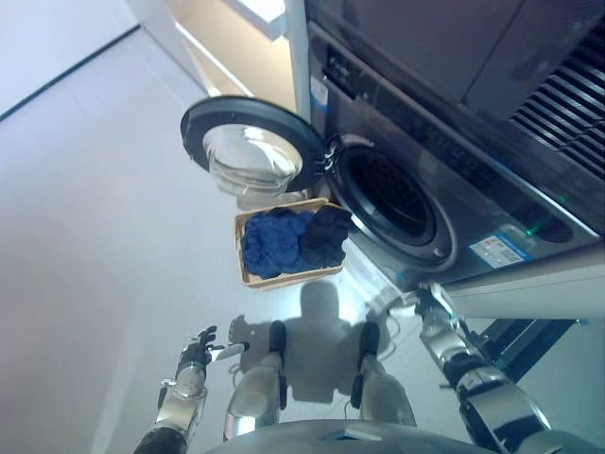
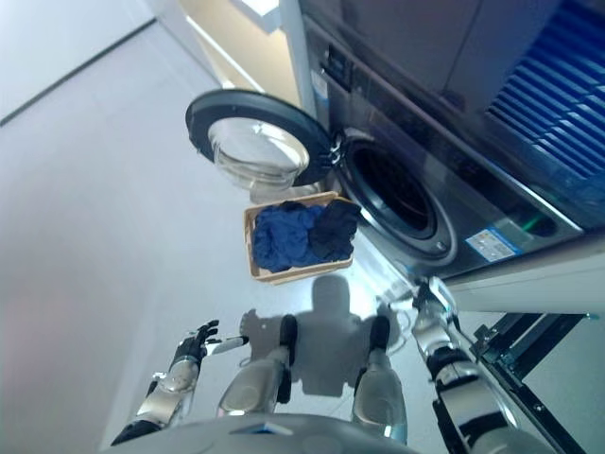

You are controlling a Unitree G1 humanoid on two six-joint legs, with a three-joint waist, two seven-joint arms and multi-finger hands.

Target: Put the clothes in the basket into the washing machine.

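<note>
A tan basket (image 1: 248, 274) sits on the floor just in front of the washing machine (image 1: 444, 180). It holds a blue garment (image 1: 272, 241) on the left and a darker navy one (image 1: 326, 236) on the right. The machine's round door (image 1: 250, 142) is swung open to the left, and the dark drum opening (image 1: 388, 194) lies beyond the basket's right end. My left hand (image 1: 200, 348) hangs low at the left, fingers relaxed and spread, well short of the basket. My right hand (image 2: 421, 301) shows at the lower right by the machine's base, holding nothing that I can see.
Pale floor spreads to the left of the basket. A cream cabinet (image 1: 232, 47) stands beyond the machine's door. A dark metal frame (image 1: 515, 336) sits at the lower right beside the machine, close to my right arm.
</note>
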